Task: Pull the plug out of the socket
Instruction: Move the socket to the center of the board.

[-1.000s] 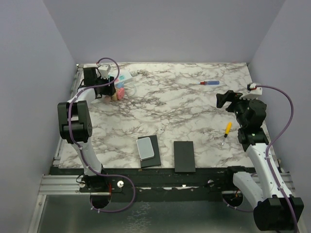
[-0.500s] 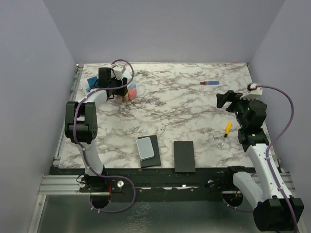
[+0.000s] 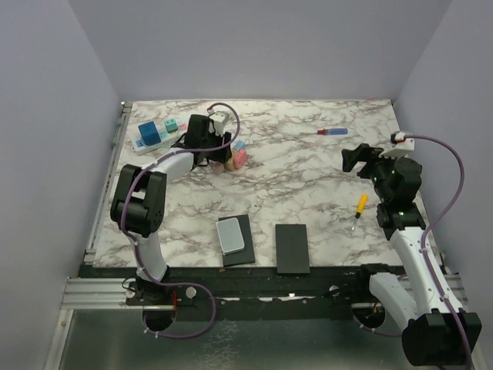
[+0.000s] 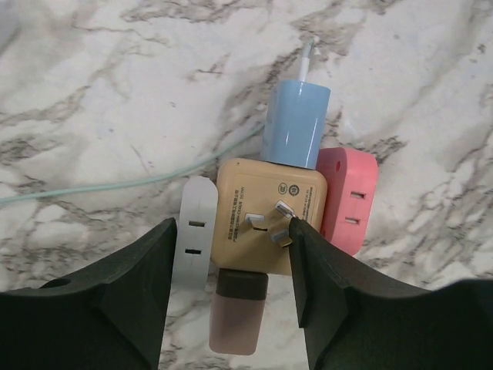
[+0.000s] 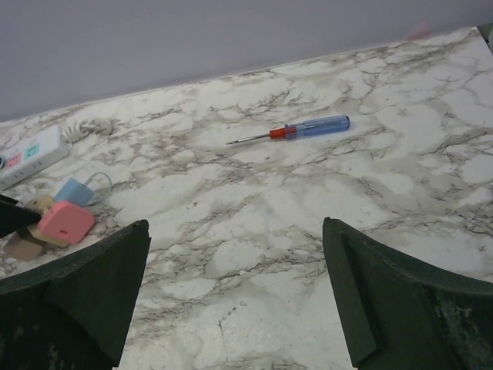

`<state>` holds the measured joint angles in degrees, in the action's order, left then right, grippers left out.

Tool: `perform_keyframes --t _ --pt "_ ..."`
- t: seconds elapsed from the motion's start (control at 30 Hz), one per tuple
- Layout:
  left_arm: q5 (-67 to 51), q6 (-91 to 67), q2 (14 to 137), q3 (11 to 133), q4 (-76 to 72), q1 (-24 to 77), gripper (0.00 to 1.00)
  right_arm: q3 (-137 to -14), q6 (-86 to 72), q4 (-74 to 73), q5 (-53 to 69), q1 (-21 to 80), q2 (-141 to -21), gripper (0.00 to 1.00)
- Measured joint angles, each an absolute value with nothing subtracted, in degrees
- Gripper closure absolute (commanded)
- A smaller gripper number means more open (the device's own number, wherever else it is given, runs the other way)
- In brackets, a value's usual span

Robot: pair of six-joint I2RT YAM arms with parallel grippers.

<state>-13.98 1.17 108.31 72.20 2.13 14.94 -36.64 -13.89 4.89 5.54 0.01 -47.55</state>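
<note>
The socket (image 3: 158,132), a long white power strip with blue, teal and pink faces, lies at the far left; it also shows in the right wrist view (image 5: 31,154). The plug (image 4: 269,216), a tan cube with bare metal prongs facing the camera, carries blue, pink, white and brown adapters on its sides. It is off the strip and right of it (image 3: 233,159). My left gripper (image 4: 233,231) is shut on this plug cluster, one finger against the white adapter, the other against the cube. My right gripper (image 5: 235,223) hangs open over bare marble at the right (image 3: 356,158).
A blue-handled screwdriver (image 3: 323,132) lies near the back edge, right of centre, a yellow-handled one (image 3: 359,206) below my right gripper. A grey-lidded black box (image 3: 234,237) and a black box (image 3: 292,248) sit near the front edge. A thin teal cable (image 4: 115,185) trails from the blue adapter.
My left gripper has swung rightward from the far left corner, carrying the plug cluster away from the power strip, which now lies uncovered. The right arm has not moved.
</note>
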Motion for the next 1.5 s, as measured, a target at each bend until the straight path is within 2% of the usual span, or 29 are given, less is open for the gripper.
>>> perform_keyframes --t 0.1,0.2,0.43,0.57,1.07,1.5 --pt "-13.8 -3.3 106.4 69.9 2.2 17.3 0.49 -36.6 -13.9 4.9 5.9 0.0 -48.0 0.00" --pt "-12.0 -9.0 103.5 66.4 2.2 19.0 0.45 -36.6 -13.9 4.9 6.6 0.0 -48.6 0.00" --pt "-7.5 -18.9 98.3 60.8 3.4 22.1 0.25 -36.7 -14.2 4.8 9.0 0.0 -51.2 0.01" --pt "-7.6 -22.8 97.0 58.6 4.6 23.0 0.17 -36.7 -15.0 4.7 10.7 0.0 -51.9 0.01" --pt "-13.5 -31.5 92.7 53.9 -0.4 24.9 0.15 -36.7 -19.0 3.8 14.7 3.2 -53.6 0.04" --pt "-19.0 -36.1 91.8 51.9 -7.0 29.6 0.14 -36.6 -21.8 3.9 6.9 20.5 -59.5 0.12"
